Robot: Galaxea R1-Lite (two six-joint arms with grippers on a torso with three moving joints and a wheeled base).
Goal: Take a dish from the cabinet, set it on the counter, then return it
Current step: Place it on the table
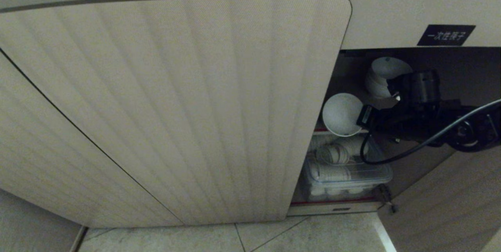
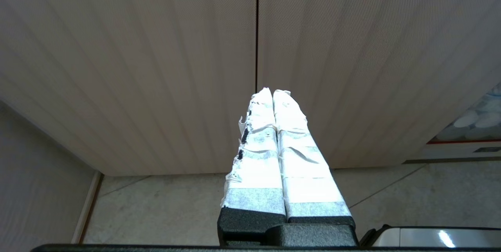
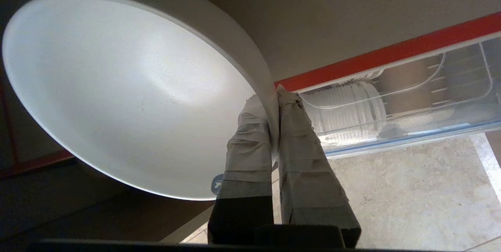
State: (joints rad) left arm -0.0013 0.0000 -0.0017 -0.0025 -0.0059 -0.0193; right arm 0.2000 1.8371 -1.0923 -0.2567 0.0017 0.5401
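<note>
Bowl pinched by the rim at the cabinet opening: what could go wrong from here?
1. The right gripper holds the white bowl only by a thin edge; it could slip or swing.
2. The ribbed door stands close beside the bowl and might be clipped.
3. The black cable hangs near the clear container and could snag.

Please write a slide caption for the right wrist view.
Right gripper pinches the white bowl's rim beside the cabinet's red-edged shelf.

Smooth white bowl (image 3: 117, 87); ribbed matt cabinet door (image 1: 176, 107); clear plastic box (image 1: 344, 177).
</note>
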